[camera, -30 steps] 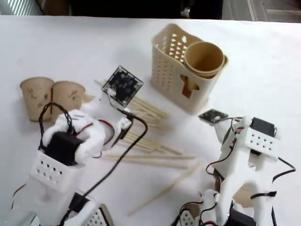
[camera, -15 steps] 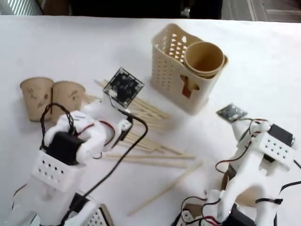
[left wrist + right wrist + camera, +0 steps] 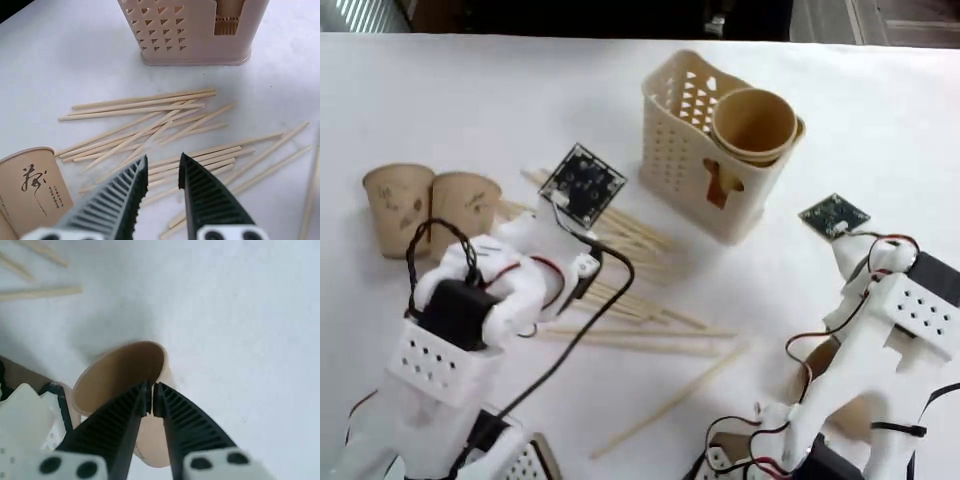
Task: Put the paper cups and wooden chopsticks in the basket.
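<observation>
From the high view, the basket (image 3: 692,150) stands upright on the white worktop (image 3: 470,90) with nested cups (image 3: 755,122) mouth-up in one end. The chopsticks (image 3: 640,300) lie scattered near the basket, and beyond them, well apart from it, two paper cups (image 3: 430,208) sit touching each other. The left arm (image 3: 470,310) leans over the chopsticks toward the basket. The right arm (image 3: 895,330) is bent back, near the basket's cup end. In the left wrist view, the left gripper (image 3: 163,158) hangs over the chopsticks (image 3: 150,125) short of the basket (image 3: 190,30), its jaws slightly spread and holding nothing, with one paper cup (image 3: 30,185) alongside. In the right wrist view, the right gripper (image 3: 151,386) has its jaws pressed almost together, pinching the rim of a tilted cup (image 3: 120,372).
</observation>
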Action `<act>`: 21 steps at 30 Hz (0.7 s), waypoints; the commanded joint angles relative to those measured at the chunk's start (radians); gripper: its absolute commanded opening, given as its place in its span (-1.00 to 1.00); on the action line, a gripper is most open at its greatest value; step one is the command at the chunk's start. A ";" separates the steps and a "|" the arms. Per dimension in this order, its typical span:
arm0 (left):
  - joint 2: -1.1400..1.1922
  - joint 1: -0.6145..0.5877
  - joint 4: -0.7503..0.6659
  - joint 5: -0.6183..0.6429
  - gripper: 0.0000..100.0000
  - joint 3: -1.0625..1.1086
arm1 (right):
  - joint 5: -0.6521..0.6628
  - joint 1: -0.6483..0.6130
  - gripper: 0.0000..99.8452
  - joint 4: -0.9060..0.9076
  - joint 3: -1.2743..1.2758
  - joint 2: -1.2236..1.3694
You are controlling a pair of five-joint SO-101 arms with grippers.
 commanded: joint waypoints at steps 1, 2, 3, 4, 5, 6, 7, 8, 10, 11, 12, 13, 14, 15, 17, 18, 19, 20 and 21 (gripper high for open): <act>-0.024 -0.010 -0.020 0.003 -0.76 -0.006 | 0.003 -0.012 -0.84 0.111 -0.091 -0.012; -0.024 -0.010 -0.020 0.003 -0.76 -0.006 | 0.002 -0.022 -0.78 0.139 -0.104 -0.012; -0.024 -0.010 -0.020 0.003 -0.76 -0.006 | -0.009 -0.031 -0.72 0.156 -0.110 -0.010; -0.024 -0.010 -0.020 0.003 -0.76 -0.005 | -0.044 -0.042 -0.68 0.156 -0.112 -0.010; -0.024 -0.010 -0.020 0.003 -0.76 -0.005 | -0.084 -0.056 -0.67 0.147 -0.112 -0.002; -0.024 -0.010 -0.017 0.003 -0.76 -0.005 | -0.117 -0.067 -0.67 0.133 -0.109 0.001; -0.024 -0.010 -0.015 0.003 -0.76 -0.003 | -0.133 -0.073 -0.67 0.114 -0.100 0.001; -0.024 -0.010 -0.018 0.003 -0.76 0.008 | -0.140 -0.074 -0.67 0.101 -0.084 0.005; -0.024 -0.010 -0.031 0.003 -0.76 0.029 | -0.140 -0.074 -0.67 0.084 -0.060 0.021; -0.024 -0.010 -0.041 0.003 -0.76 0.043 | -0.140 -0.068 -0.67 0.074 -0.048 0.031; -0.024 -0.010 -0.049 0.003 -0.76 0.057 | -0.140 -0.065 -0.67 0.064 -0.041 0.044; -0.024 -0.010 -0.061 0.003 -0.76 0.074 | -0.140 -0.061 -0.67 0.054 -0.035 0.059; -0.024 -0.010 -0.074 0.003 -0.76 0.086 | -0.140 -0.047 -0.67 0.047 -0.035 0.074; -0.024 -0.010 -0.084 0.003 -0.76 0.097 | -0.140 -0.036 -0.67 0.036 -0.035 0.091; -0.024 -0.010 -0.101 0.003 -0.76 0.114 | -0.138 -0.015 -0.67 0.013 -0.038 0.124; -0.024 -0.010 -0.104 0.003 -0.76 0.115 | -0.138 -0.004 -0.67 0.001 -0.038 0.140; -0.024 -0.010 -0.104 0.003 -0.76 0.120 | -0.138 0.005 -0.67 -0.010 -0.038 0.157; -0.024 -0.010 -0.104 0.003 -0.76 0.120 | -0.138 0.010 -0.67 -0.019 -0.038 0.176; -0.024 -0.010 -0.104 0.003 -0.76 0.120 | -0.138 0.016 -0.67 -0.025 -0.038 0.194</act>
